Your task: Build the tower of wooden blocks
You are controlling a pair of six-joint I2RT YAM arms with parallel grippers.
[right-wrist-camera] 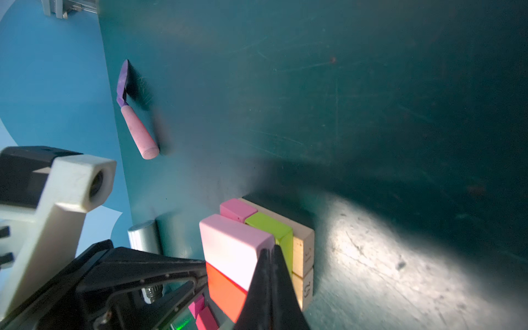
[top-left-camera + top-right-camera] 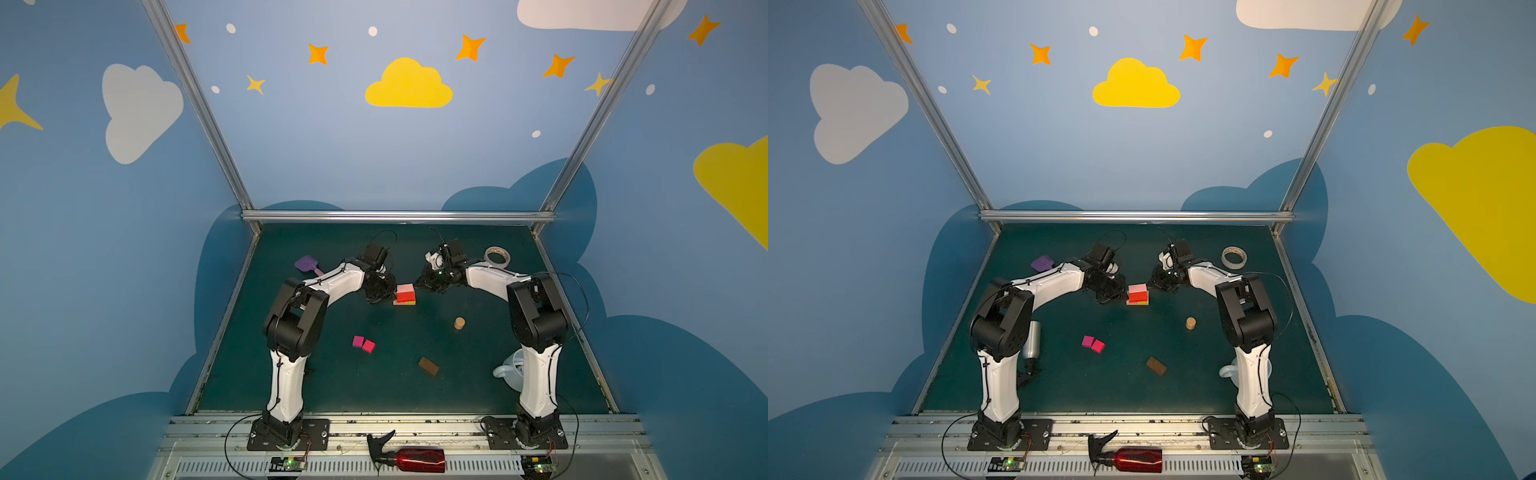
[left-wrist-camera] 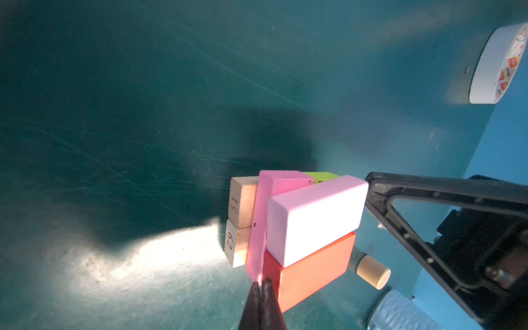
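Both top views: tower (image 2: 405, 294) on the far middle of the table (image 2: 332, 390), just between left gripper (image 2: 388, 296) and right gripper (image 2: 419, 284), one at each side. Loose pieces well apart, toward the robot: two magenta squares (image 2: 363, 344) nearer the left gripper; brown block (image 2: 428, 366) and tan cylinder (image 2: 459, 323) nearer the right gripper.

Left wrist view: fingers (image 3: 254, 310) pressed together, holding nothing, tip seemingly touching the tower beside the end of the red bar (image 3: 314, 268). Long axis of red bar and pale pink bar (image 3: 314, 223) pointing away from this tip, toward the right gripper.

Right wrist view: fingers (image 1: 257, 294) pressed together too, empty, tip against the opposite end of the pale pink bar. Probably a squeeze from both ends, for making the layers even.
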